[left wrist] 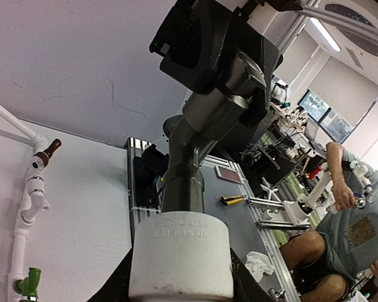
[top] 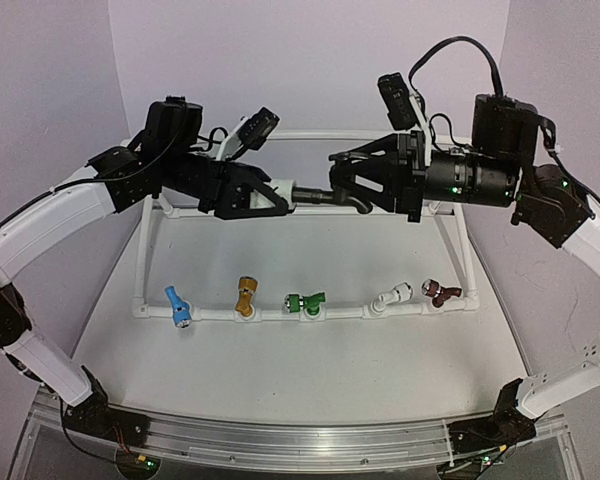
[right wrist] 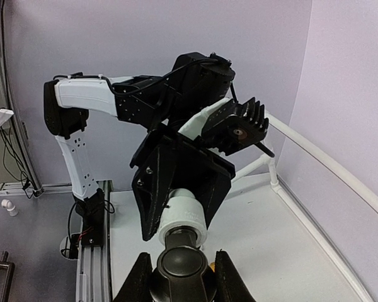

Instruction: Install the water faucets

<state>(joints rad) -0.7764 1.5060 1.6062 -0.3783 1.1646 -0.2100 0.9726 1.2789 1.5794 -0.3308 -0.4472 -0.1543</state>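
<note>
- The white fitting point(left wrist: 179, 258) of the dark grey faucet point(top: 320, 197) is clamped in the left gripper's point(top: 270, 195) jaws, in the air between the arms.
- The right gripper's point(top: 352, 190) jaws are closed on its lever end.
- Likely step: a two-arm handover or regrasp. Next, one grip must let go cleanly before the faucet goes down to the pipe frame point(top: 350, 313).
- Five coloured faucets point(top: 305, 302) sit along the frame's front pipe on the worktop point(top: 310, 370).
- The fitting has raised lettering, too blurred to read.

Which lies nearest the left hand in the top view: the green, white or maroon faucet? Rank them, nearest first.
1. Green faucet, middle of the pipe, nearest the left hand.
2. White faucet, further right.
3. Maroon faucet, right end.
</note>
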